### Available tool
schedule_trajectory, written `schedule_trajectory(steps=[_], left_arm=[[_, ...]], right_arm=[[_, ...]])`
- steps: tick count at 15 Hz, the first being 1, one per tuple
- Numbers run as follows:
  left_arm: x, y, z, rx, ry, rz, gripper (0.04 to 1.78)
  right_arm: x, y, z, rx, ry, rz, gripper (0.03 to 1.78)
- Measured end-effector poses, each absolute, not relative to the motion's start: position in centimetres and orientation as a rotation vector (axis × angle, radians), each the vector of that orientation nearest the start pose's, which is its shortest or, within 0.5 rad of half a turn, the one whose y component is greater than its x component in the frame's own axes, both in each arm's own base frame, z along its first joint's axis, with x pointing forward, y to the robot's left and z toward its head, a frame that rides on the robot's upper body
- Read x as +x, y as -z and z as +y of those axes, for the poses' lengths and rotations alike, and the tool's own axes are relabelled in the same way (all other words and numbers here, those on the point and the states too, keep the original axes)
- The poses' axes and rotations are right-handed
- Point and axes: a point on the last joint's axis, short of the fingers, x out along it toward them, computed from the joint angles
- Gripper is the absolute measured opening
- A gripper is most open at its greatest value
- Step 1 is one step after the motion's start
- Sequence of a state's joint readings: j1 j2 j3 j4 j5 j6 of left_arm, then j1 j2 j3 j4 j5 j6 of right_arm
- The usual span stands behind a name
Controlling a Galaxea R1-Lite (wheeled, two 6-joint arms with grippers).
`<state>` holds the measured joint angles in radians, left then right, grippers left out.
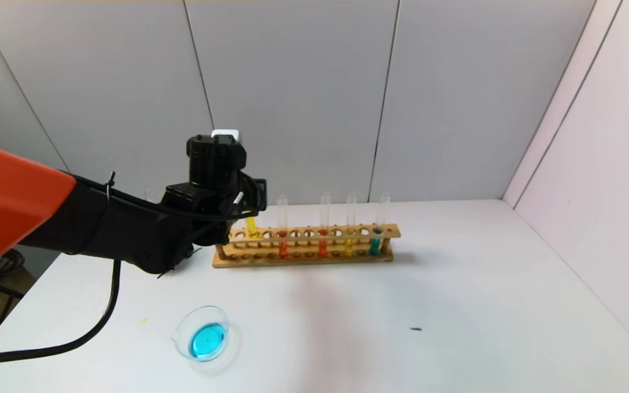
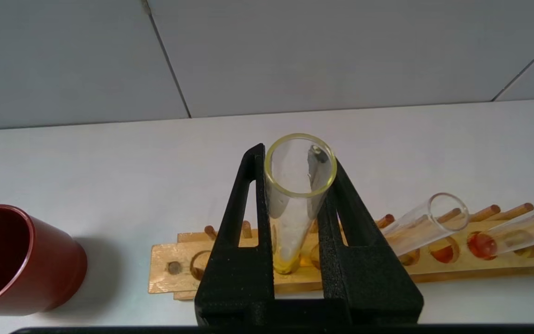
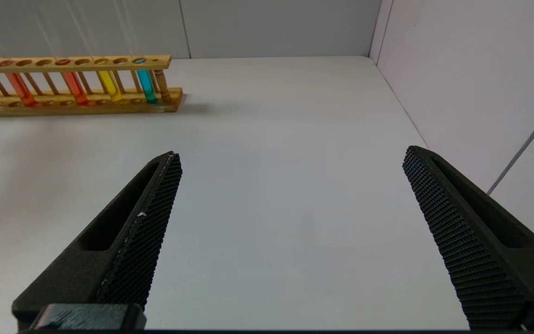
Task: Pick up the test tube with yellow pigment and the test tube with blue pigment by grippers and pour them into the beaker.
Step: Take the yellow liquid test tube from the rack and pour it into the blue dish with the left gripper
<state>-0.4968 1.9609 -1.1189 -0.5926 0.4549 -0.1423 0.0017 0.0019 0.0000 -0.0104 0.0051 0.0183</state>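
My left gripper (image 1: 250, 203) is shut on the test tube with yellow pigment (image 1: 251, 226) near the left end of the wooden rack (image 1: 306, 255). The tube leans with its lower end at the rack's top bar. In the left wrist view the fingers (image 2: 248, 218) clamp the tube (image 2: 295, 208) on both sides. The beaker (image 1: 203, 333) stands on the table in front of the rack and holds blue liquid. A test tube with blue pigment (image 1: 375, 241) stands at the rack's right end, a yellow twin (image 1: 349, 243) beside it. My right gripper (image 3: 292, 153) is open and empty over bare table.
Two orange-red tubes (image 1: 283, 243) stand in the rack's middle. A dark red cup (image 2: 12, 260) stands left of the rack. The right wrist view shows the rack (image 3: 77, 107) far off, and a side wall (image 3: 471, 69) close by. A small dark speck (image 1: 416, 329) lies on the table.
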Motion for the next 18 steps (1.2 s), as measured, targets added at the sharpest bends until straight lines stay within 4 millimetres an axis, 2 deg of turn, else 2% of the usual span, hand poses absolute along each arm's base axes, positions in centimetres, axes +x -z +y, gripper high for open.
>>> schedule_trajectory(steps=[7,10,12,15,18], left_arm=[[33.5,-21.2,-17.1,-0.011,0.037,0.160,0.32],[32.5,-23.2,-16.5,-0.002,0.039,0.144,0.32],[31.2,-24.2,-15.8,0.038,0.042,0.181,0.32],[28.1,-25.5,-13.8,0.168,0.050,0.289,0.32],[25.0,-26.3,-10.7,0.332,0.032,0.423,0.32]], right_arm=[[-2.3,-7.7,0.0,0.018,-0.006,-0.008,1.74],[-2.3,-7.7,0.0,0.018,-0.006,-0.008,1.74],[-2.3,-7.7,0.0,0.018,-0.006,-0.008,1.74],[-2.3,-7.7,0.0,0.018,-0.007,-0.008,1.74],[-2.3,-7.7,0.0,0.018,-0.007,-0.008,1.74]])
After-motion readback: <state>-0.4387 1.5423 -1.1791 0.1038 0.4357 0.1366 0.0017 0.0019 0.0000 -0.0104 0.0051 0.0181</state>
